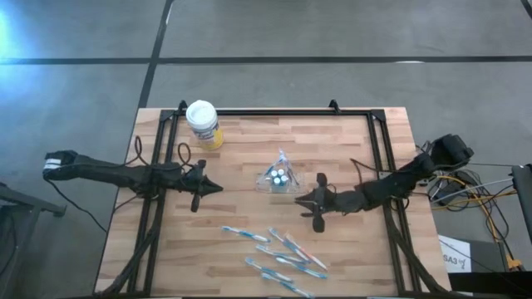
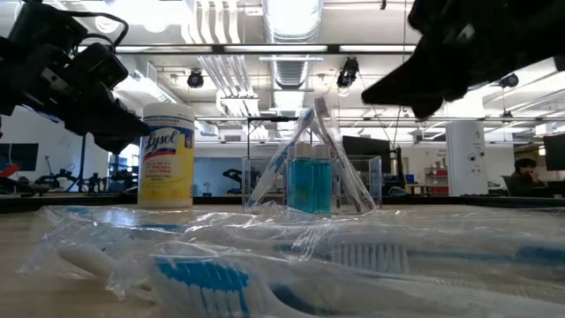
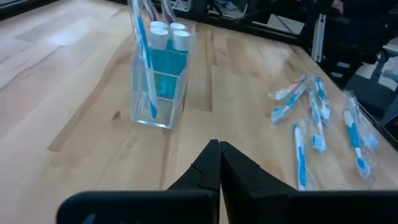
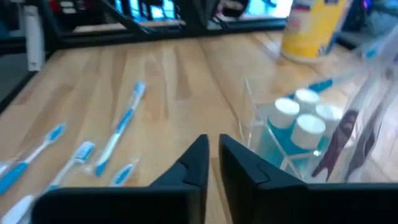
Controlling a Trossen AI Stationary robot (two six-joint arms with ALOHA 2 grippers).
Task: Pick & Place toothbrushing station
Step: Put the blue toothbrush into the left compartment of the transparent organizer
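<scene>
Grippers both empty between picks: left gripper (image 1: 218, 188) pressed together, right gripper (image 1: 301, 199) nearly closed on nothing beside the clear holder (image 1: 279, 176) mid-table; wrapped toothbrushes (image 1: 278, 253) lie loose near the front edge, so next move likely needs reopening over 1.

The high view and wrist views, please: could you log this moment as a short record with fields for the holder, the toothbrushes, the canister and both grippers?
holder: clear holder mid-table, white-capped tubes and upright toothbrushes inside
loose toothbrushes: wrapped toothbrushes scattered on the table's near side
canister: yellow canister at the far edge, upright
left gripper: left gripper shut, empty, left of the holder
right gripper: right gripper nearly shut, empty, beside the holder
</scene>
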